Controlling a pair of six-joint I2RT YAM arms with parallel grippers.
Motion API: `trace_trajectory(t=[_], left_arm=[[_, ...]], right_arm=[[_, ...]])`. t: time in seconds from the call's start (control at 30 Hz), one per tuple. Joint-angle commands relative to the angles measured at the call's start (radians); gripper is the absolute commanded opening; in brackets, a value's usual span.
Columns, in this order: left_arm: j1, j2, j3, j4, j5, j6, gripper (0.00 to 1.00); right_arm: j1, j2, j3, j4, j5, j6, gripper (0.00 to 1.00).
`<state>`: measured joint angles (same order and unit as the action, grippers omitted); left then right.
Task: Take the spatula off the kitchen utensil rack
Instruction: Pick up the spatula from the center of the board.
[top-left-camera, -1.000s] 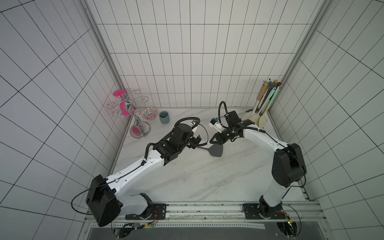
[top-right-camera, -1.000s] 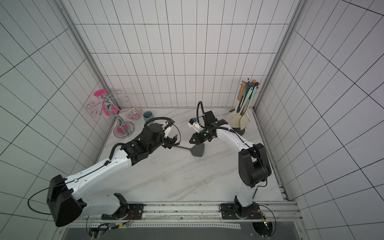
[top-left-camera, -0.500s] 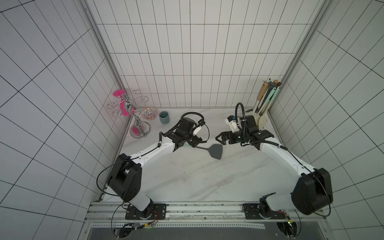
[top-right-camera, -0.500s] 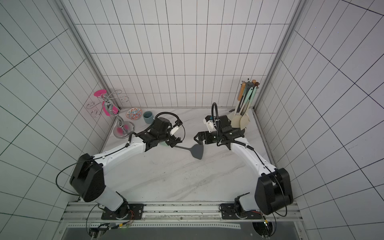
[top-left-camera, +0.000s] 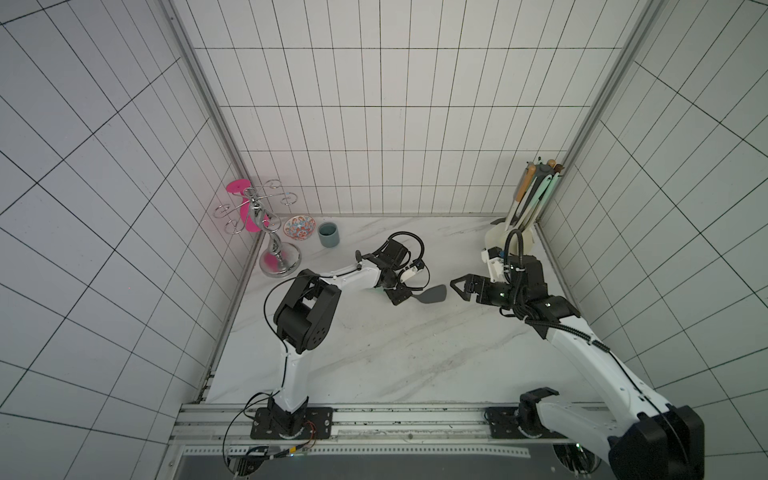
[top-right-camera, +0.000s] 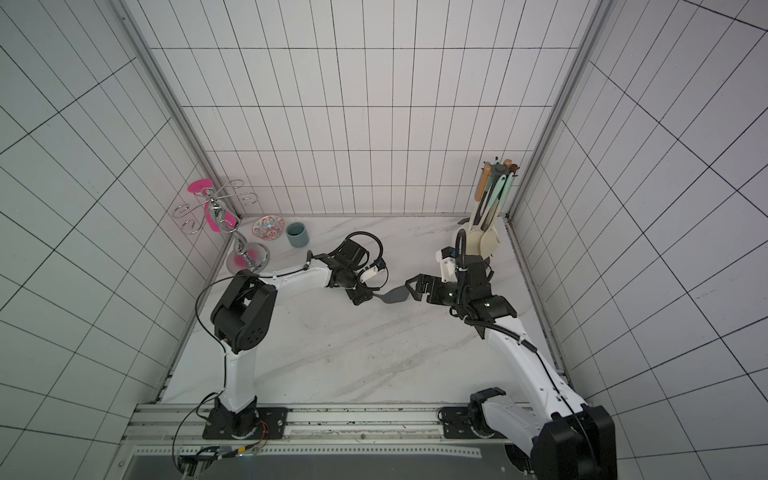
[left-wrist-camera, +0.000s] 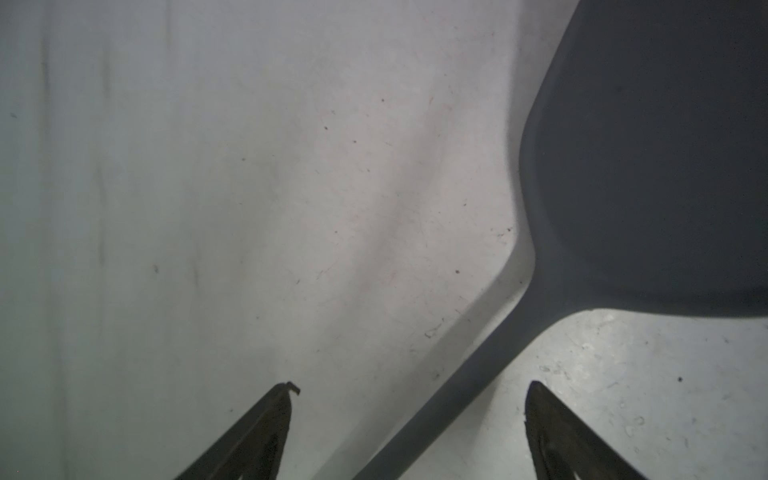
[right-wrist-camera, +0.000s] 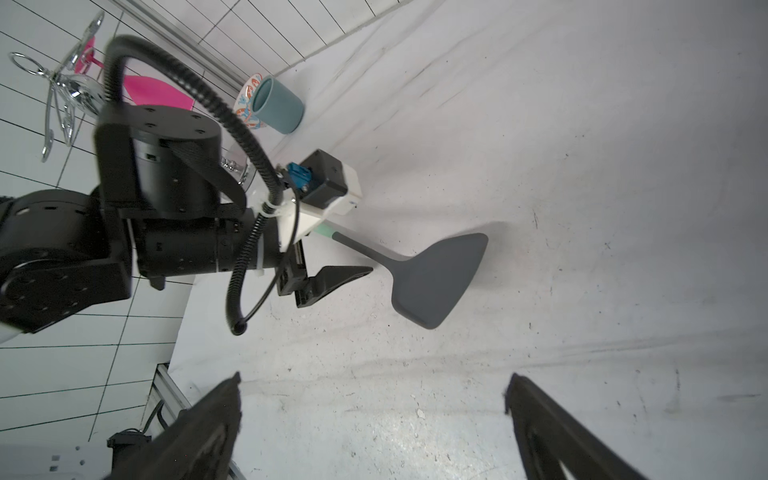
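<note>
Left claw (left-wrist-camera: 411, 386) spread wide, straddling spatula (left-wrist-camera: 644, 166) handle

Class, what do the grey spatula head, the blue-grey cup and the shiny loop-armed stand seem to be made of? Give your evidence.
Spatula head: probably silicone or plastic; matte dark grey, no glare.
Cup: ceramic or plastic, unclear which; smooth, even blue-grey, dull sheen.
Stand: polished metal, likely chrome-plated; mirror-bright with pink reflections on its base.
</note>
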<state>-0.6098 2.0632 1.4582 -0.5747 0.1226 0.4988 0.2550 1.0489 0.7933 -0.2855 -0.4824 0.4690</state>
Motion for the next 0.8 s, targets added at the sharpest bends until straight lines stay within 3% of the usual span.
trace_trajectory(t=[0.0,0.23,0.43,0.63,0.77], left_arm=[[-0.005,0.045,0.049,-0.070,0.093,0.024,0.87],[-0.030,0.031,-0.021,-0.092,0.102,-0.019,0.83],[-0.061,-0.023,-0.075,-0.089,0.083,-0.088,0.74],[-0.097,-0.075,-0.141,-0.070,0.027,-0.156,0.47],[-0.102,-0.117,-0.197,-0.030,0.010,-0.203,0.16]], right_arm=[[-0.010,-0.029,-0.073,0.054,-0.011,0.050,0.99],[-0.013,-0.046,-0.115,0.099,-0.023,0.059,1.00],[-0.018,-0.035,-0.117,0.122,-0.072,0.044,0.88],[-0.023,-0.069,-0.150,0.154,-0.043,0.034,0.81],[-0.023,-0.099,-0.173,0.167,0.016,0.022,0.89]])
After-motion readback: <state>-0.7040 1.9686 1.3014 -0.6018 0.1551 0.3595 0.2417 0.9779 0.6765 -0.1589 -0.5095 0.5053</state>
